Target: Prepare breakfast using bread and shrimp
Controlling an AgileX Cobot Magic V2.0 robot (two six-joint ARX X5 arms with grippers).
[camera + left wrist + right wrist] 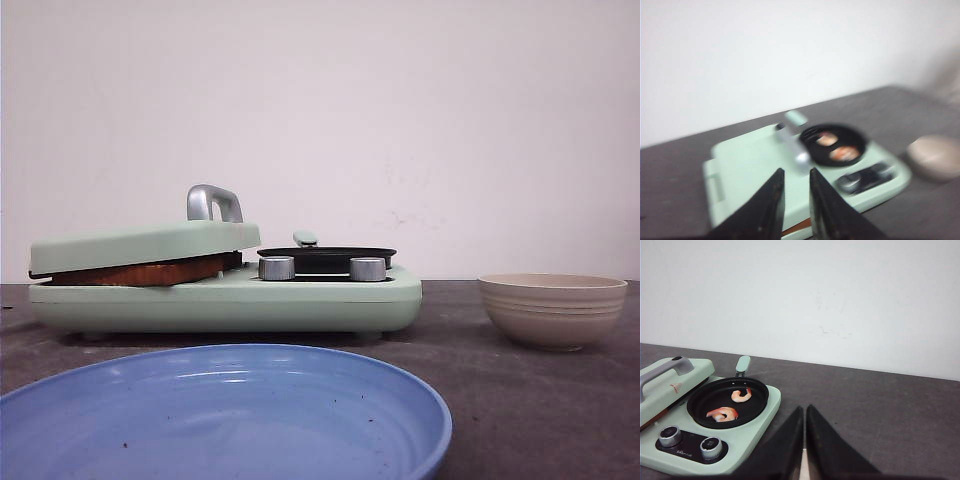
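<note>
A brown crust edge of the bread [140, 272] shows under the lowered mint lid [140, 243] of the sandwich press; the slices' faces are hidden. The same crust appears as a thin strip [797, 227] in the blurred left wrist view. Two shrimp [741, 395] [723, 414] lie in the small black pan [727, 401]. My left gripper [796, 175] is held back in front of the cooker, fingers slightly apart with nothing between them. Over bare table beside the cooker, my right gripper [804, 409] is shut and empty. Neither gripper shows in the front view.
The mint cooker [230, 300] has two silver knobs [277, 267] [367, 268] on its front. A beige ribbed bowl [552, 310] stands to its right. A large blue plate [220, 415] sits at the near edge of the dark table [880, 405].
</note>
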